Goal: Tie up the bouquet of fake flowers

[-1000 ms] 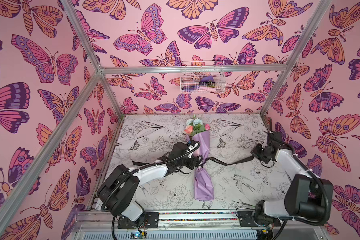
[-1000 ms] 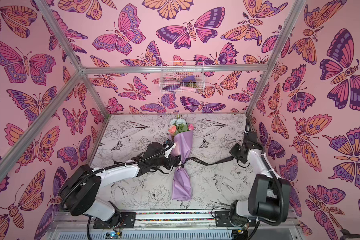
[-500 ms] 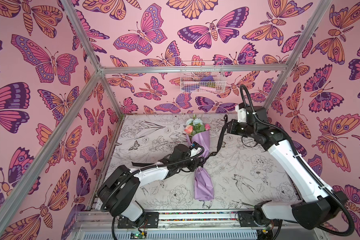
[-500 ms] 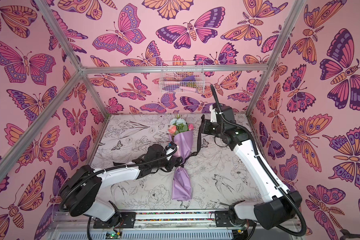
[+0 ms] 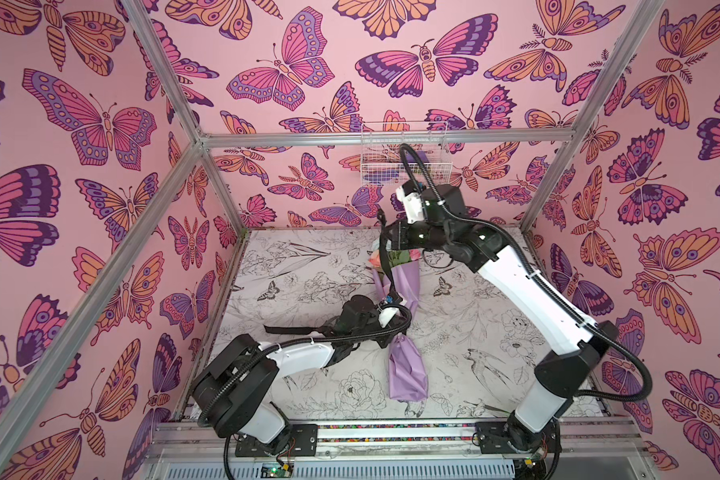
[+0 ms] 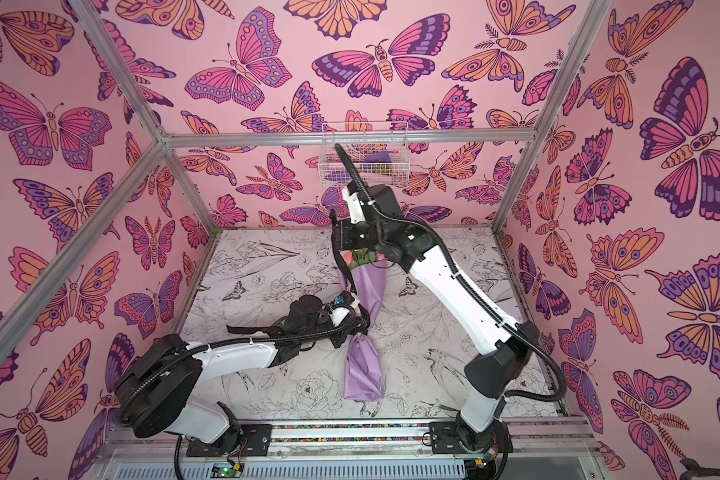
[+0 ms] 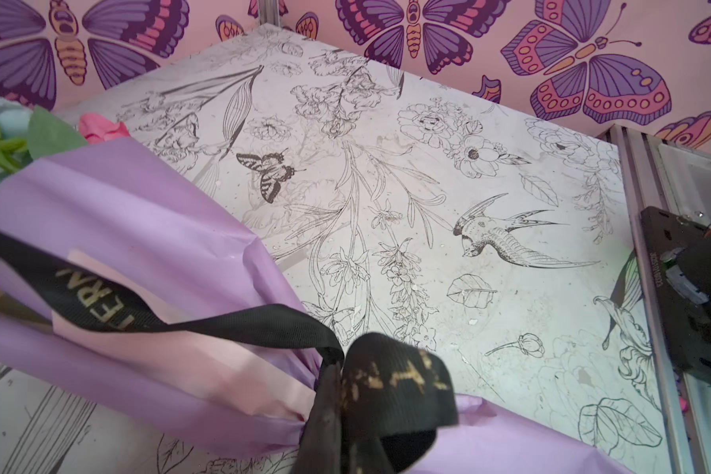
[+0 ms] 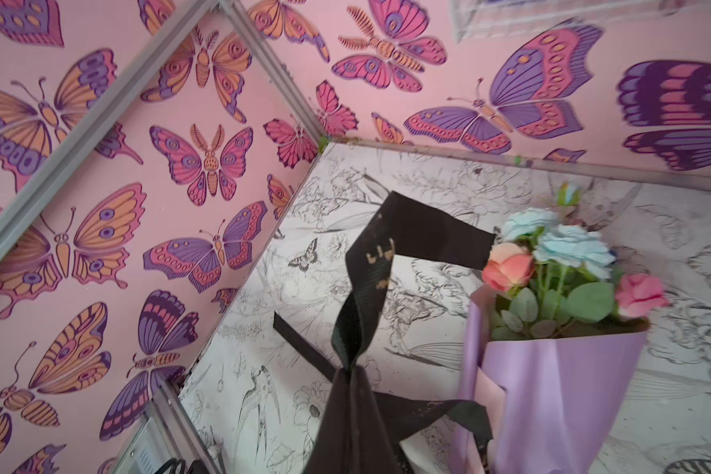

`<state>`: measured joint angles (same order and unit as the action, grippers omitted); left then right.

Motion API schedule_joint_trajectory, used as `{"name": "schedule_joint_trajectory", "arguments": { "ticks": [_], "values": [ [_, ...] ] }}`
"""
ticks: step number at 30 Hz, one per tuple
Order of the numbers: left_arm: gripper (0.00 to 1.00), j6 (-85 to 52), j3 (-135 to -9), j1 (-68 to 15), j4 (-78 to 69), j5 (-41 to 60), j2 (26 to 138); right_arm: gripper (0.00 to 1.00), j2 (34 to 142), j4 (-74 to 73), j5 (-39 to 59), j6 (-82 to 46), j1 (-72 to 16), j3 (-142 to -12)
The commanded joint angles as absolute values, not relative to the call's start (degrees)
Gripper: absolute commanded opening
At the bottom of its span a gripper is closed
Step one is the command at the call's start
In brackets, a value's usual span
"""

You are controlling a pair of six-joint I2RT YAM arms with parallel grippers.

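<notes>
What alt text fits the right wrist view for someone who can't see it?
A twisted black ribbon with worn pale lettering stretches away from the camera, close up. Beside it the bouquet of fake flowers, lilac paper around coral-pink and pale blue blooms, lies on a table printed with line drawings, with pink butterfly walls behind.

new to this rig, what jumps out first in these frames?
The pink butterfly walls surround the whole cell, loud against the pale table with its line drawings. In the middle of the table lies the lilac-wrapped bouquet, flower end toward the back wall. The right tool holds a black ribbon high above that end, while the left tool sits low at the bouquet's waist, apparently shut on the same ribbon.
</notes>
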<state>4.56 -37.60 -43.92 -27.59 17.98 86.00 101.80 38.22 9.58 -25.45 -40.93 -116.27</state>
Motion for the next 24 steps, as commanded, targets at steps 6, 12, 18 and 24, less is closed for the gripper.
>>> {"name": "schedule_joint_trajectory", "arguments": {
  "ticks": [6,12,18,24],
  "values": [
    [0.0,14.95,-35.66,-46.72,-31.2,14.07,84.36,0.0,109.69,47.15,11.24,-21.15,-50.25,-127.62],
    [0.0,17.7,-36.6,-49.78,-31.11,9.51,86.28,0.0,112.56,50.44,12.22,-19.46,-55.17,-128.85],
    [0.0,19.42,-37.54,-52.02,-30.76,6.37,88.79,0.0,113.31,53.36,11.76,-17.58,-60.5,-127.8],
    [0.0,18.79,-37.69,-53.35,-30.76,4.77,89.78,0.05,113.29,53.84,12.52,-18.52,-63.85,-122.77]
  ]
}}
